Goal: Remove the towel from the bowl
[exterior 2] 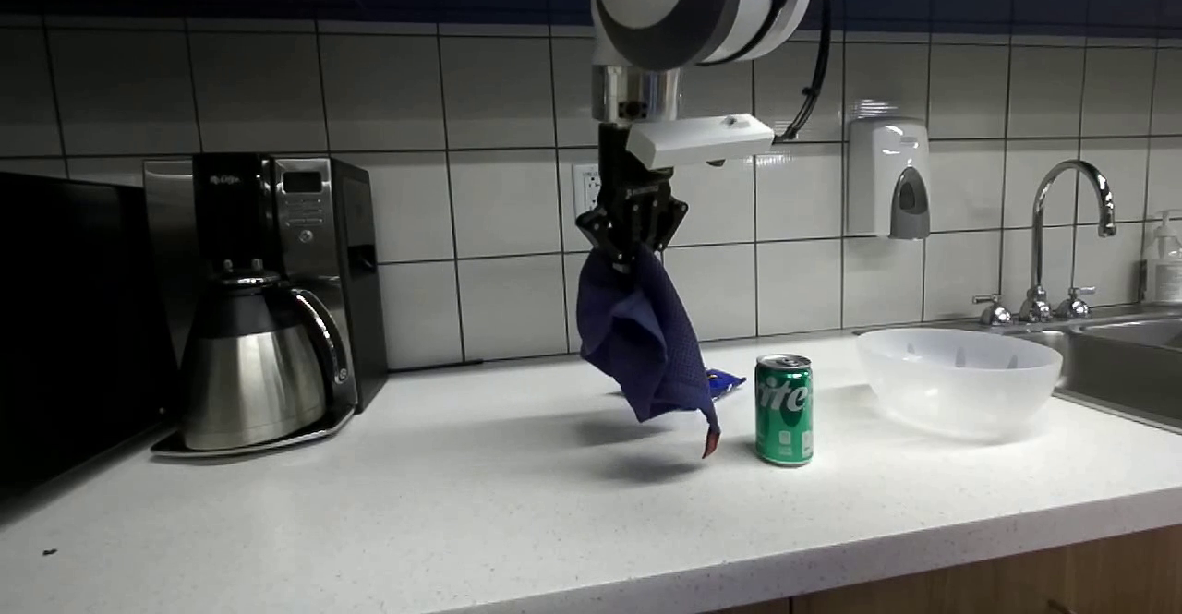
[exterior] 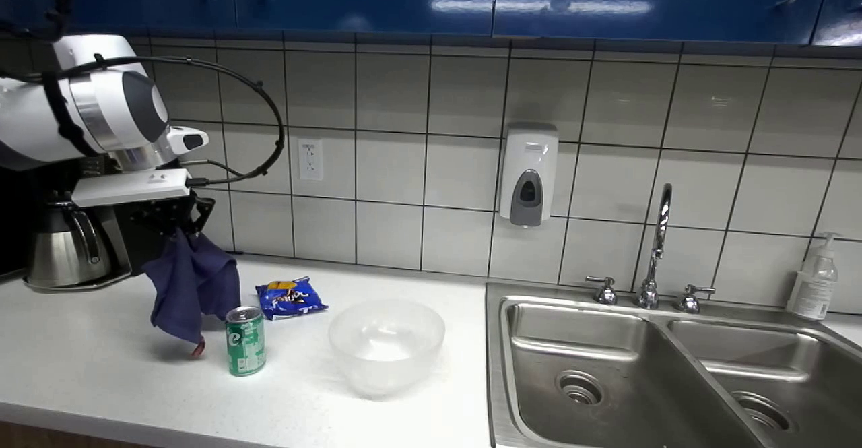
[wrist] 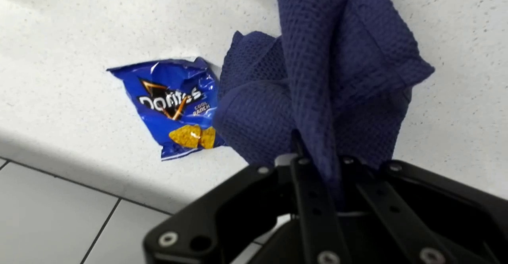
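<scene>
The dark blue towel (exterior: 192,286) hangs from my gripper (exterior: 176,224), beside the bowl and not in it. It also shows in an exterior view (exterior 2: 646,346) and in the wrist view (wrist: 313,73). A small red tag is at its lowest corner, a little above the counter. My gripper (exterior 2: 633,258) is shut on a bunched fold of the towel; its fingertips (wrist: 317,157) are partly covered by cloth in the wrist view. The translucent white bowl (exterior: 387,360) stands upright near the sink, with nothing visible inside; it also shows in an exterior view (exterior 2: 960,392).
A green can (exterior: 246,343) stands between the towel and the bowl, close to the towel. A blue chip bag (wrist: 170,105) lies by the wall behind the can. A coffee maker (exterior 2: 268,355) stands at the far end. The steel sink (exterior: 498,367) is beyond the bowl.
</scene>
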Available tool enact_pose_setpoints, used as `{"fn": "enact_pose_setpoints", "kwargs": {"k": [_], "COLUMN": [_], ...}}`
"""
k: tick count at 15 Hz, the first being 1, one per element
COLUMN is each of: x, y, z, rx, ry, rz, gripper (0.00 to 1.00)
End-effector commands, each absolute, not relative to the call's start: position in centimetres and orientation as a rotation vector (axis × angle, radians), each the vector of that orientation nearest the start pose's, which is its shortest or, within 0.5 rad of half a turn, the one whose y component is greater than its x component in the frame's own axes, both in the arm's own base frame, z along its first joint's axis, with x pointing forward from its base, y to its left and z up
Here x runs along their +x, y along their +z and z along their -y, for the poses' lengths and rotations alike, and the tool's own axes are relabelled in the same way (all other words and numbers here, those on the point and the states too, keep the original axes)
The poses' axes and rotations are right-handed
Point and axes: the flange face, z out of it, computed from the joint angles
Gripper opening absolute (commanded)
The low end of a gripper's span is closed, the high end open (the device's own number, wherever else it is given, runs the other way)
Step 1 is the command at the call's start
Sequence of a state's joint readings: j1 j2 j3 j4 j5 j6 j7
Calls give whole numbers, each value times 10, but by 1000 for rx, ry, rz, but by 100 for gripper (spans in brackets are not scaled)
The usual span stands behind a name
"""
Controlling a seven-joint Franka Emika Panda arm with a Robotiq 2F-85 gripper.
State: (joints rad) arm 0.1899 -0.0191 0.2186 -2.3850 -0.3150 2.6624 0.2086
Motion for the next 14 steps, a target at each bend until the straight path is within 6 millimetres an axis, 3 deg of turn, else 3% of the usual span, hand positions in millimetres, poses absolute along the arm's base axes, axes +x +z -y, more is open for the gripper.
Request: {"fn": "enact_pose_setpoints", "kwargs": {"k": [1,5,12,13,14], "x": [461,449,446,446,447], "y": [338,309,265,264,264], "z": [-221,-221,-201,-199,-196], "rx": [-3102,-3121,-3178,-3184,-3184], "ry": [-398,-307,-147,-129,-117], "rz": [688,686,618,614,616], "gripper": [2,2,2,32,32]}}
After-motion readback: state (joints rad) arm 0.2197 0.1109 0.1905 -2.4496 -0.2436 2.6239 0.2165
